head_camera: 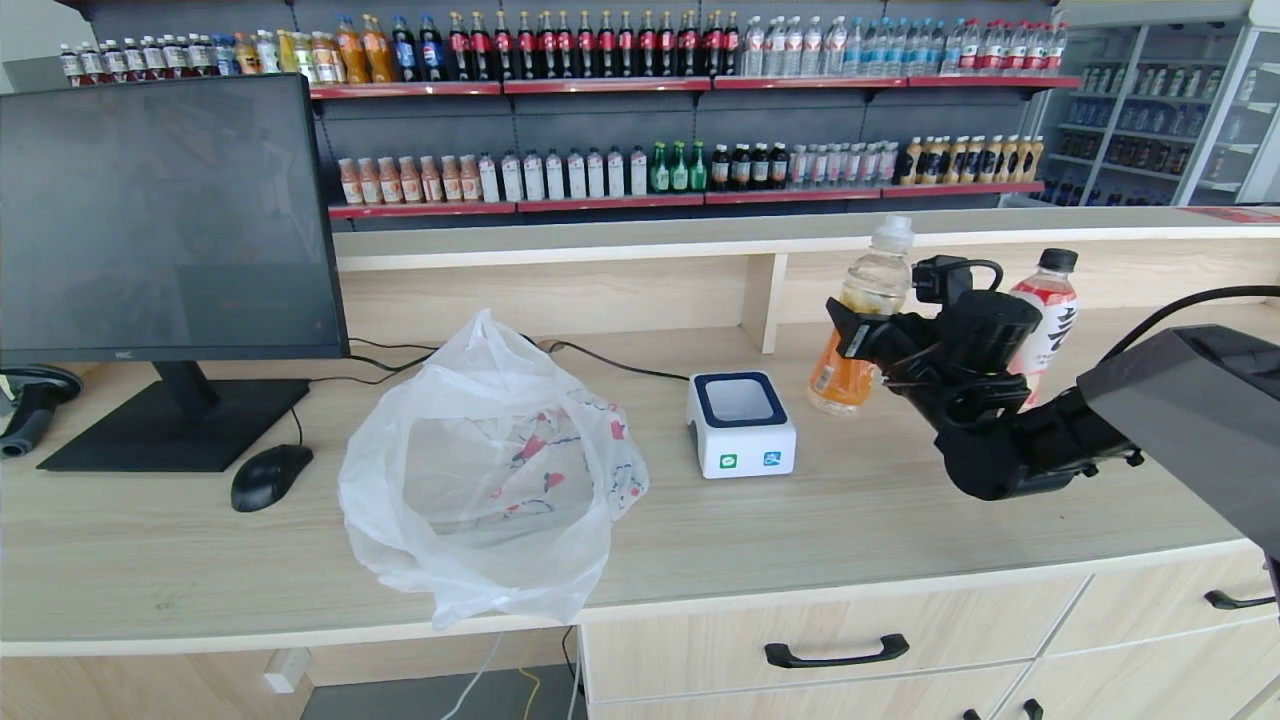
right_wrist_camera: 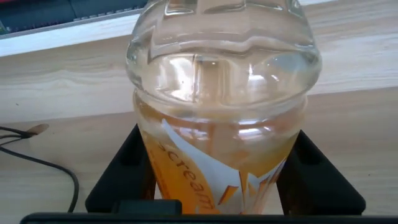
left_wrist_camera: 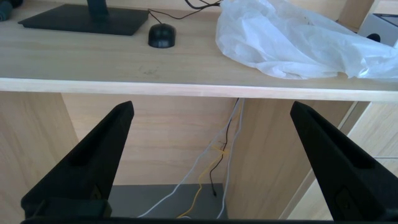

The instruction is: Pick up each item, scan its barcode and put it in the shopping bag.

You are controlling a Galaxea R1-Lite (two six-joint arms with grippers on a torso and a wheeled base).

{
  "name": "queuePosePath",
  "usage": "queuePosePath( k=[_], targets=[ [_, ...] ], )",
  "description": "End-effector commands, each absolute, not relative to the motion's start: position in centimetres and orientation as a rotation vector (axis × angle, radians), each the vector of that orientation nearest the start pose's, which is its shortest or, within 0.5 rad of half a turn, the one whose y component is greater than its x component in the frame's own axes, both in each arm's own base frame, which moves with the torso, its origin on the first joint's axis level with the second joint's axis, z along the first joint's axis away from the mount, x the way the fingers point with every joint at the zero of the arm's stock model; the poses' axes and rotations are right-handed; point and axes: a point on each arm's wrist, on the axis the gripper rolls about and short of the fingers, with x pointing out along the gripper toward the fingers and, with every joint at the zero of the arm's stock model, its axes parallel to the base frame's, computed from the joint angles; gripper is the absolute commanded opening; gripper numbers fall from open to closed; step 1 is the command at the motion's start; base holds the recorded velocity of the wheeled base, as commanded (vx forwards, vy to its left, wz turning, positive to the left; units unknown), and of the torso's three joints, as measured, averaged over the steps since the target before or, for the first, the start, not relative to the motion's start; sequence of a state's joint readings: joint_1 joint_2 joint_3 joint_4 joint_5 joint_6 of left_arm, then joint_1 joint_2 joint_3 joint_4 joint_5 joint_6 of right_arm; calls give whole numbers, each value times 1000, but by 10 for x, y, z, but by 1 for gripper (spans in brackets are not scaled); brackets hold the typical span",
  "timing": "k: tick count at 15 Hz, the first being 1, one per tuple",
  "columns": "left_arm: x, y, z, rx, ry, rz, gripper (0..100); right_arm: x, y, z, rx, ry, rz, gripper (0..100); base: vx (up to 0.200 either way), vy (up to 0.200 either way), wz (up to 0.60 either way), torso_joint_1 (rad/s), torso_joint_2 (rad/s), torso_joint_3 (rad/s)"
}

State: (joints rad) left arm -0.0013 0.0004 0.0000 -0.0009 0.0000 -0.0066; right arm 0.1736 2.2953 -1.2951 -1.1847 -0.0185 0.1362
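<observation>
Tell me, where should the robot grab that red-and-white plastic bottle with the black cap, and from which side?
Probably around the labelled middle of the red-and-white plastic bottle with the black cap, coming in level from the robot's side. It stands upright and is round, so its straight body offers two even sides, while the neck narrows. The wooden back wall blocks the far side.

The orange drink bottle (head_camera: 842, 382), near the counter's back right edge, has its middle covered by the right gripper (head_camera: 862, 342). In the right wrist view the picture's edges cut off its cap and base. The arm hides part of the red-labelled bottle (head_camera: 1050, 300) behind it. A black handheld device (head_camera: 30, 405) is cropped at the counter's left edge. The shelf bottles (head_camera: 600, 172) are too small to tell apart.
</observation>
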Motion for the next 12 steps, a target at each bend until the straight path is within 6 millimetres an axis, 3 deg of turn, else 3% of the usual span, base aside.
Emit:
queuePosePath(
  k=[1,6,10,12],
  targets=[
    [-23,0,76,-8,-2,-2,100,447,77,148,156,-199,167,0,0,0,0,0,0,0],
    [-23,0,76,-6,-2,-2,100,433,75,167,157,-245,168,0,0,0,0,0,0,0],
    [-23,0,76,-6,-2,0,100,382,66,192,153,-268,168,0,0,0,0,0,0,0],
    [-23,0,76,-8,-2,-2,100,363,63,193,146,-249,167,0,0,0,0,0,0,0]
  ],
)
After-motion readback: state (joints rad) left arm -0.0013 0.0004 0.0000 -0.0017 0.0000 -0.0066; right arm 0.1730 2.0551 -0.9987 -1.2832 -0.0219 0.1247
